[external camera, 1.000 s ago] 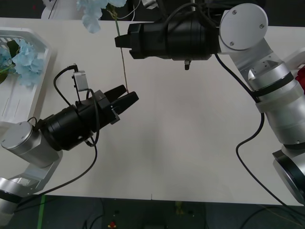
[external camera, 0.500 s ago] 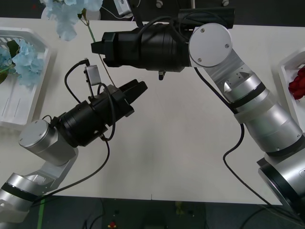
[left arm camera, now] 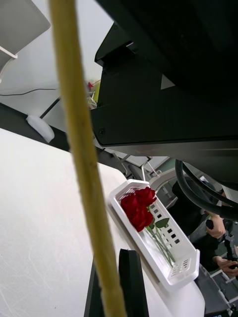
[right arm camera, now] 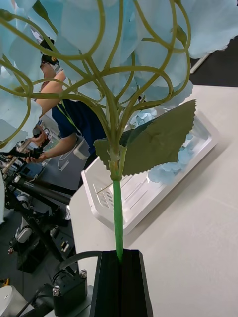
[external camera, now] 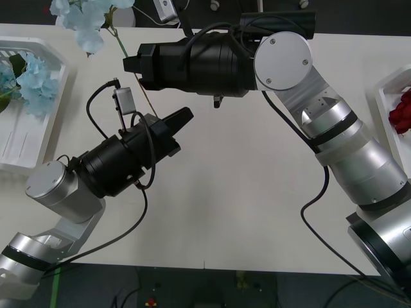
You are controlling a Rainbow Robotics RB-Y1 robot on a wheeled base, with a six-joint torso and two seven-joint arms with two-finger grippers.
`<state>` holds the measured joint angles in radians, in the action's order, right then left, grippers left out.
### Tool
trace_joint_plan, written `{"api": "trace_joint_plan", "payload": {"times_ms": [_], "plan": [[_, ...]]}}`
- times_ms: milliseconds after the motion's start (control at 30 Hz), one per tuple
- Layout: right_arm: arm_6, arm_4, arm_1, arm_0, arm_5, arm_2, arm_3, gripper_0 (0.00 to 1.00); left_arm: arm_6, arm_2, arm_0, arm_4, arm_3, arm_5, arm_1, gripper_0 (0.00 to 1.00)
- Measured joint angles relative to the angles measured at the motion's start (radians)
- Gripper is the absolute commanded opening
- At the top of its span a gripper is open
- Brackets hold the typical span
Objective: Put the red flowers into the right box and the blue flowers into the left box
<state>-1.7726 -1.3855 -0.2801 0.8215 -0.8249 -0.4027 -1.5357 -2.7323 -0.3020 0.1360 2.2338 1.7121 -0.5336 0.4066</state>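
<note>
We've got the right gripper (external camera: 128, 63) clamped on a pale blue flower (external camera: 83, 16) at the far left, its thin stem crossing the pinched-together left gripper (external camera: 184, 117), beside the left box (external camera: 54, 102) holding more blue blooms.

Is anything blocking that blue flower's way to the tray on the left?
Nothing visible does. The right gripper holds the blue flower above the table; the stretch toward the left tray looks open.
</note>
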Motion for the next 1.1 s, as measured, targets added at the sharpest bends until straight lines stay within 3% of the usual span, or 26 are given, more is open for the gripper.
{"api": "trace_joint_plan", "payload": {"times_ms": [67,100,133,167,233,333,600,800,900,1100], "plan": [[0.0,0.0,0.0,0.0,0.002,-0.001,0.0,0.0,0.0,0.0,0.0,0.0,0.0,0.001,0.0,0.0],[0.0,0.0,0.0,-0.001,0.004,-0.001,0.001,0.07,0.0,0.0,0.0,0.0,0.0,0.002,0.0,0.0],[0.0,0.0,0.0,-0.001,0.006,-0.002,0.001,0.44,0.0,0.0,0.0,0.0,0.0,0.002,0.0,0.0],[0.0,0.0,0.0,-0.001,0.01,-0.002,0.001,0.56,0.0,0.0,0.0,0.0,0.0,0.003,0.0,0.0],[0.0,0.0,0.0,-0.001,0.02,-0.003,0.001,0.75,0.0,0.003,-0.002,0.0,0.0,0.003,0.0,0.0],[0.0,0.0,0.0,-0.001,0.024,-0.003,0.001,0.87,0.0,0.022,-0.008,0.0,0.0,0.0,0.0,0.0],[0.0,0.0,0.0,-0.001,0.041,-0.003,0.001,0.92,0.0,0.174,-0.048,-0.012,0.0,-0.056,0.011,0.0],[0.0,-0.016,-0.005,-0.001,0.044,-0.003,0.001,0.91,0.001,0.316,-0.055,-0.213,-0.009,-0.094,0.093,0.0],[0.0,-0.041,-0.029,-0.001,0.043,-0.003,0.001,0.92,0.02,0.4,-0.041,-0.315,-0.074,-0.156,0.127,0.0],[-0.116,-0.154,-0.164,-0.001,-0.034,-0.003,-0.001,0.91,0.09,0.587,0.063,-0.573,-0.339,-0.216,0.135,0.0]]}}
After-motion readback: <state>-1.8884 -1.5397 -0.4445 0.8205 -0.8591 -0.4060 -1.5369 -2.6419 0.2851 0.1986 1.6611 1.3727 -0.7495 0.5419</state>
